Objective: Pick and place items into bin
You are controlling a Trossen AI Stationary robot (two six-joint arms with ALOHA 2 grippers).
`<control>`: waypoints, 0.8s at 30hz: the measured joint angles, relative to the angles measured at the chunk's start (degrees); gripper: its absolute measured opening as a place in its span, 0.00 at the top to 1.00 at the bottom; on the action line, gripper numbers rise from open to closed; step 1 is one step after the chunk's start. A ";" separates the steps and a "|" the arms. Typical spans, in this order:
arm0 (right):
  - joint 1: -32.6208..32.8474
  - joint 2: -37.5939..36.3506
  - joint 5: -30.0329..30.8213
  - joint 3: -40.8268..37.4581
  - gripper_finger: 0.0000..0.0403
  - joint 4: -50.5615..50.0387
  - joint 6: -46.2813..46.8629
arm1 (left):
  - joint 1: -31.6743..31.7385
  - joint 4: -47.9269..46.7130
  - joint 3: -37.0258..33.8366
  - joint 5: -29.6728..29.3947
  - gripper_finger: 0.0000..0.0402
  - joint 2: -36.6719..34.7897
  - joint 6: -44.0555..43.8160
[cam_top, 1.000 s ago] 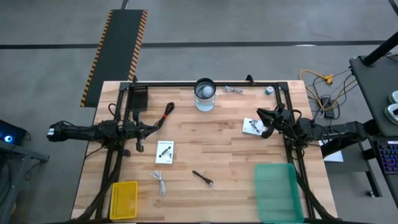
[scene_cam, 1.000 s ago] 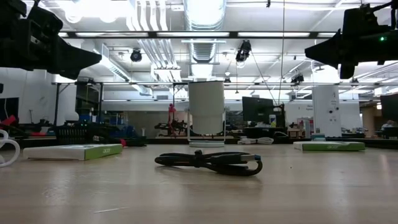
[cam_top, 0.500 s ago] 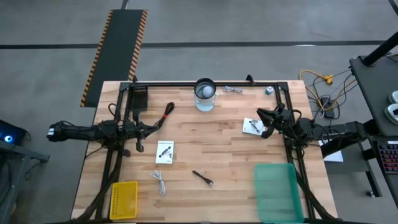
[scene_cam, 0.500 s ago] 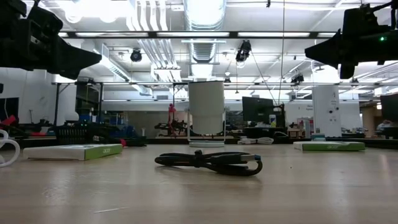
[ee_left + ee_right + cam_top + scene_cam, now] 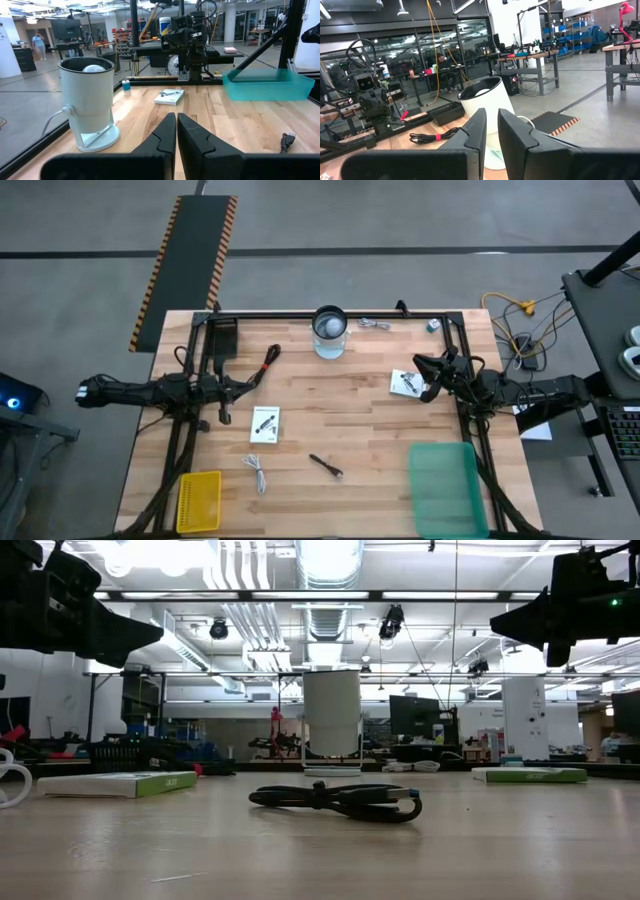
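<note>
2 dark arms wait at opposite edges of a wooden surface (image 5: 340, 415), neither holding anything. The left claw (image 5: 252, 385) hovers at the surface's left side, its fingers (image 5: 165, 134) pressed together, clenched on nothing. The right claw (image 5: 424, 374) hangs at the right side just beside a white printed packet (image 5: 405, 383); its fingers (image 5: 476, 131) stand close with a narrow gap, nothing between them.

The items lie scattered and untouched. A black cable with a red band (image 5: 269, 359) rests on the left half, just beyond the left claw. A second white packet (image 5: 265, 424) lies near the middle left, with a short white cable (image 5: 256, 472) nearer the front edge. A small black bundled cable (image 5: 325, 465) sits near the front centre; the low view shows a dark piece (image 5: 336, 799) lying flat on the wood. A bundled white-grey cable rests by the far edge, right of a white round canister with a dark rim (image 5: 329, 330).

A translucent green bin (image 5: 447, 488) stands at the near right corner, well apart from the items. A yellow tray (image 5: 199, 501) sits at the near left corner.
</note>
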 joint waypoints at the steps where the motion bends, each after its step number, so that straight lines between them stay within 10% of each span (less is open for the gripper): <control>1: 0.00 -0.02 -0.01 0.01 0.90 0.00 -0.01 | 0.00 0.01 -0.02 0.00 1.00 -0.01 0.00; 24: 0.04 0.00 -0.13 0.00 0.90 -0.05 -2.10 | -0.04 4.13 -0.13 -0.11 1.00 -0.02 -0.07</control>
